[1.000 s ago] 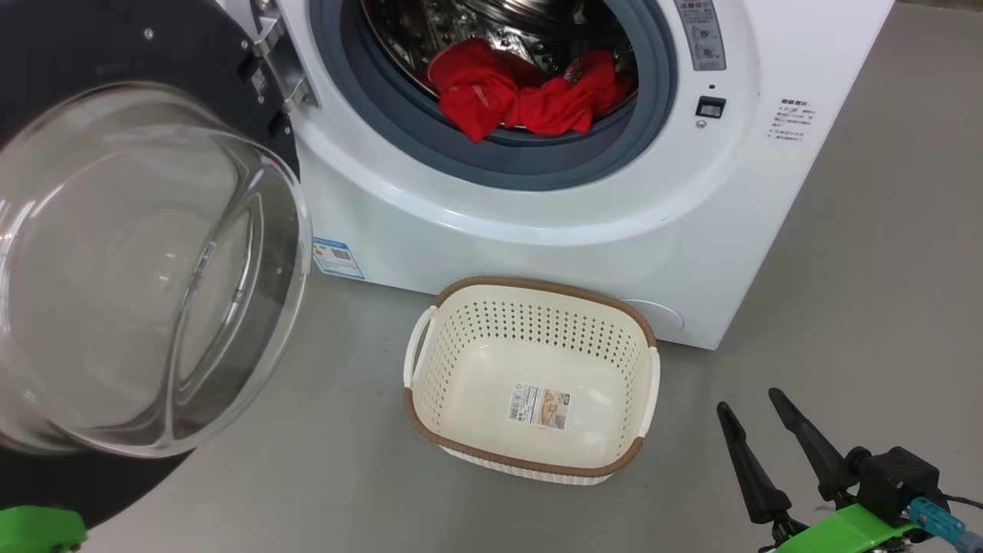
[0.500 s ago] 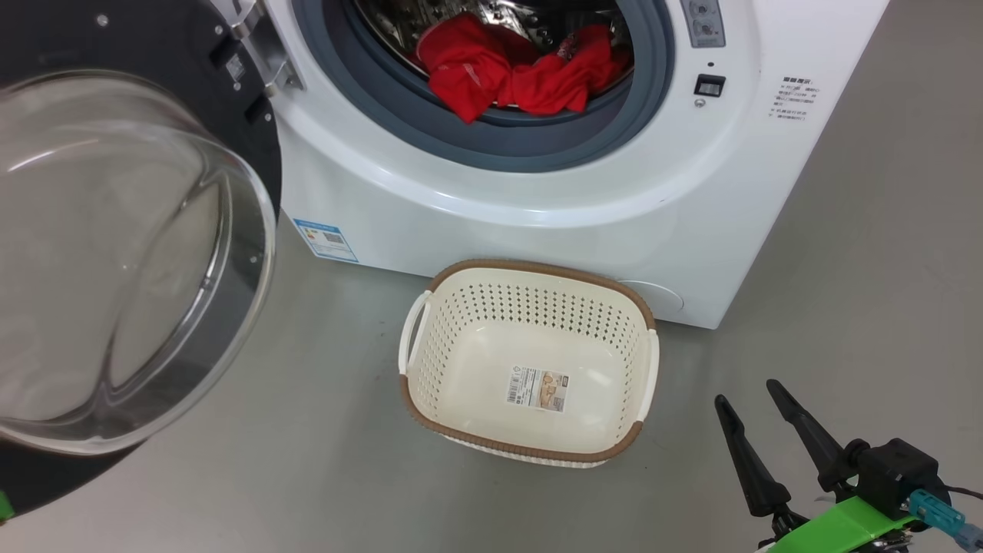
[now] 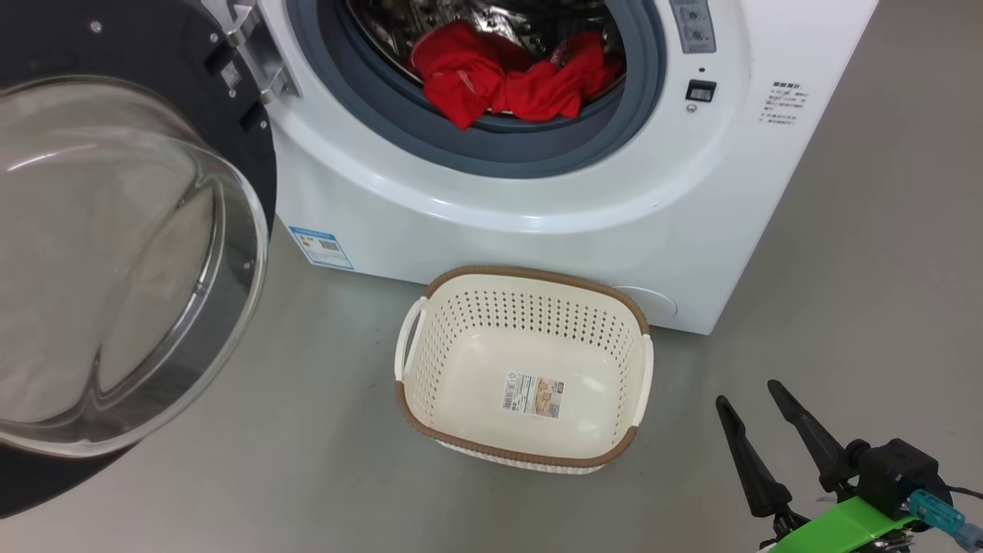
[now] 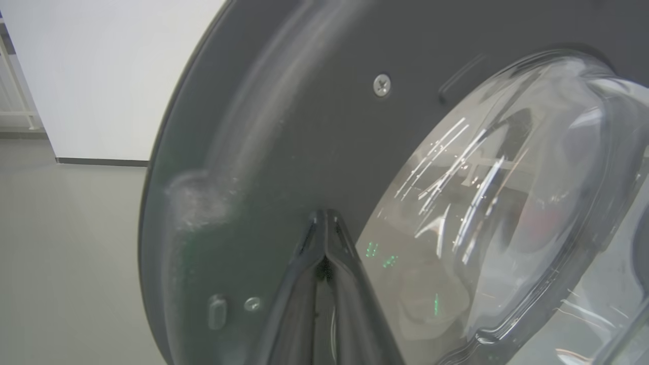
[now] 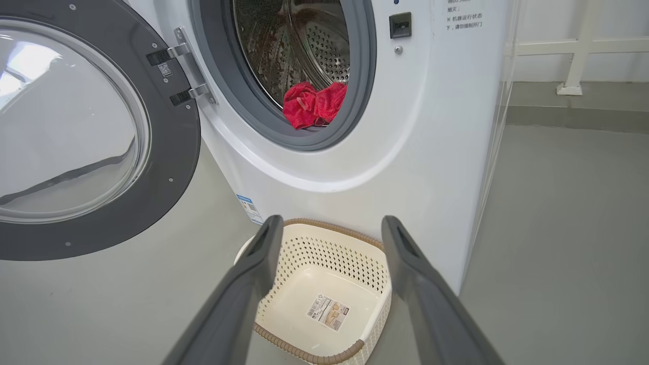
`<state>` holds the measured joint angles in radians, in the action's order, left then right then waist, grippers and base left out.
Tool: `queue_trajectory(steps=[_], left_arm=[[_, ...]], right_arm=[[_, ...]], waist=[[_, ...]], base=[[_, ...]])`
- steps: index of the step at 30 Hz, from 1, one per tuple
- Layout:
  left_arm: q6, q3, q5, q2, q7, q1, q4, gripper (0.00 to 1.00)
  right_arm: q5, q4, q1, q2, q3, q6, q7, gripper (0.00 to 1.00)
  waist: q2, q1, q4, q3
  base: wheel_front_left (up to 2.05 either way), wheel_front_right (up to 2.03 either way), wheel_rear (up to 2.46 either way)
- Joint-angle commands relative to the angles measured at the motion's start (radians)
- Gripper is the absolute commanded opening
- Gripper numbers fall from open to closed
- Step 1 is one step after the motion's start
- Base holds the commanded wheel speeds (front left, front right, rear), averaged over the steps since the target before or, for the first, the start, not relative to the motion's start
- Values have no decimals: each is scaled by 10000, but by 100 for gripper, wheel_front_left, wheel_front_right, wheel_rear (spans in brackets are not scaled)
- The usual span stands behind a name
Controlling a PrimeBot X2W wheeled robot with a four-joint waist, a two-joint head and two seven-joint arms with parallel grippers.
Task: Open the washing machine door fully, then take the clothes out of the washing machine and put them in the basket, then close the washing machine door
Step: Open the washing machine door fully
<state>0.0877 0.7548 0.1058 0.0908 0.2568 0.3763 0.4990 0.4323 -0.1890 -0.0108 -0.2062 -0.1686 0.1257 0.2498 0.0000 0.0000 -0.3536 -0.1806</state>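
the left hand (image 4: 324, 219) is pinched shut with nothing between its fingers, its tips right at the dark inner rim of the washing machine door (image 4: 284, 126); whether they press on it i cannot tell. the door's bulging glass window (image 4: 507, 203) lies just to the right of this hand. the right hand (image 3: 749, 395) is spread wide and carries nothing, hanging low above the grey floor (image 3: 307, 476). ahead of it and a little to its left the basket (image 3: 530, 275) stands on the floor, a paper label (image 3: 532, 395) on its bottom, its far rim just beside the front of the washing machine (image 3: 499, 230). farther ahead of the right hand and higher up, the clothes (image 3: 507, 81) lie as a red heap at the front of the steel drum (image 5: 304, 40), spilling onto the grey rubber ring (image 3: 537, 153). the door stands swung open far to the left of the right hand, hung on a metal hinge (image 3: 257, 54) beside the opening, well apart from the basket.
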Motion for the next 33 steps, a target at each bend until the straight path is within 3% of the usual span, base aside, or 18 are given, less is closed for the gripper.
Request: queue_trajectory(steps=[1,8,17,23,26,32,33], left_arm=[[86,269,-211,525,49,-25,-244,0],[321,54,-305,120,49,-671,-704,0],[422,-979,-24,-323,49,-1665,-1754,0],[418,-2613,474,-400,49,-2559,-2392,0],[328,-3587,748,-402,49,-2829,-2548,11],[363,-4936,881,-404,49,-3282,-3086,58],[363,-4936,881,-404,49,-3282,-3086,58]], right_arm=[[-55,205,324,-50,-189,50,120,100],[-110,148,145,124,-137,50,120,100],[-114,119,46,289,18,50,120,100],[-103,150,-97,386,229,50,120,100],[-171,188,-146,424,400,50,120,100],[-235,260,-153,493,608,50,120,100],[-235,260,-153,493,608,50,120,100]], waist=[[0,0,4,140],[0,0,14,624],[0,0,79,944],[0,0,271,1053],[0,0,393,1064],[0,0,783,1051],[0,0,783,1051]], base=[[0,0,0],[0,0,0],[0,0,0],[0,0,0],[0,0,0],[0,0,0],[0,0,0]])
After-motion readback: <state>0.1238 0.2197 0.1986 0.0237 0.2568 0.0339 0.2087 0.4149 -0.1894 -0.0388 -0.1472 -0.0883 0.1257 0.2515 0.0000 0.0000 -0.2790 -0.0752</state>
